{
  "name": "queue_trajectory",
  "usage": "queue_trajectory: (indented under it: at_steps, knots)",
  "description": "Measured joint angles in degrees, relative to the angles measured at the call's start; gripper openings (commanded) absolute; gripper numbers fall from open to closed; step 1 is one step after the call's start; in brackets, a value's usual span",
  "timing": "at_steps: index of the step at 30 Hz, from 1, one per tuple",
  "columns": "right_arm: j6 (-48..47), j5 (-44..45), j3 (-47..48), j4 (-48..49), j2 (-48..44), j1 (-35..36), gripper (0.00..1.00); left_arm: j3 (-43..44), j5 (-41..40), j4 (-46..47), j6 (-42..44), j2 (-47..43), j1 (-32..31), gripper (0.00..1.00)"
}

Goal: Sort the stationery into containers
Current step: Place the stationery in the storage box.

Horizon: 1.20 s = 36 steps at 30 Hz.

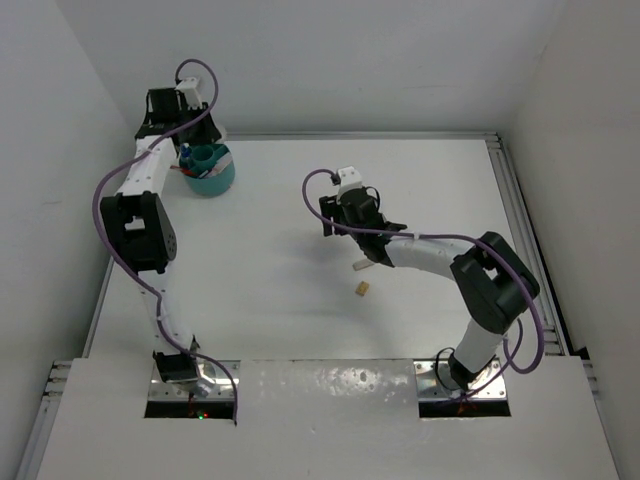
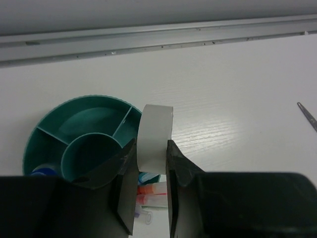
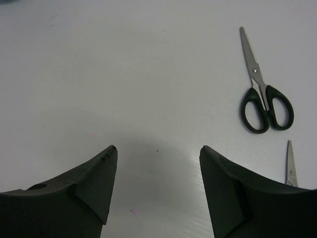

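Observation:
My left gripper is shut on the white tape ring and holds it upright just above the right rim of the round teal organiser cup. Red and pink pens and a blue cap show in the cup under the fingers. In the top view the cup stands at the far left with my left gripper over it. My right gripper is open and empty over bare table. Black-handled scissors lie to its right, with a second scissors' blade tip at the edge.
A white eraser and a tan eraser lie mid-table near the right arm. A scissor blade tip shows far right in the left wrist view. A metal rail runs along the table's far edge behind the cup.

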Motion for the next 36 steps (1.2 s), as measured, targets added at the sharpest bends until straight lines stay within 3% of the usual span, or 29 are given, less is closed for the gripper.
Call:
queue_trajectory:
  at_steps: [11,21,36]
  knots:
    - [2.1,-1.3,-0.6,-1.7,0.7,-0.5,0.66,0.4,-1.9,1.2,2.0,4.9,-4.4,0.00]
    - [2.3,-0.5,-3.9,-2.6,-1.8,-0.6,0.66,-3.7,-2.9,0.9,4.7,4.8,-3.8,0.00]
    - [2.2,1.3,-6.4,-2.8,-6.7,-0.6,0.66,-6.1,-1.5,-2.1,7.5,-1.9,-2.6,0.00]
